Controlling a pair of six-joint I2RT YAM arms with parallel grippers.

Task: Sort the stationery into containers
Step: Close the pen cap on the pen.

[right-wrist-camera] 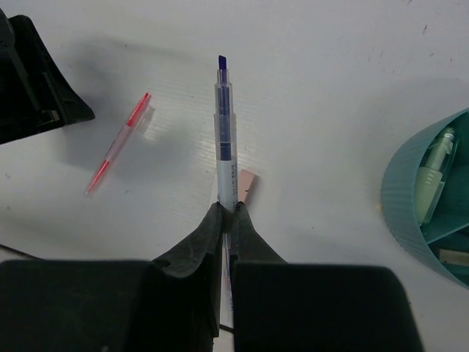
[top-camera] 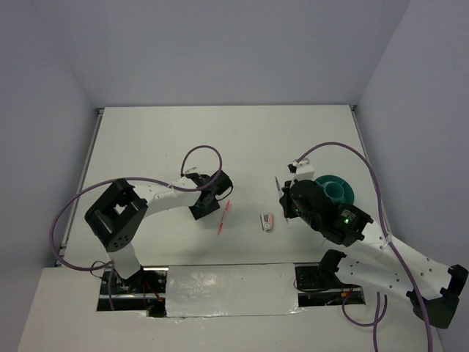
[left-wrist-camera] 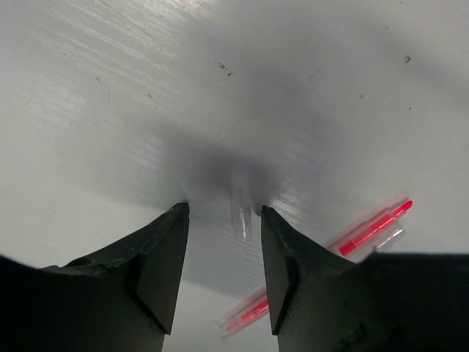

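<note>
White table (top-camera: 183, 139): teal cup (right-wrist-camera: 399, 198) holds a mint pen (right-wrist-camera: 437, 158); right end effector (right-wrist-camera: 227, 213) clamps a blue pen (right-wrist-camera: 224, 132), left end effector (left-wrist-camera: 224, 213) gapes.

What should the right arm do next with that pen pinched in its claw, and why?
Probably swing the right gripper sideways towards the teal cup until the pen is over its rim. The gripper is shut on the blue-tipped pen, the cup stands close beside it, and other pieces lie in its compartments, so that looks like where the pen belongs.
</note>
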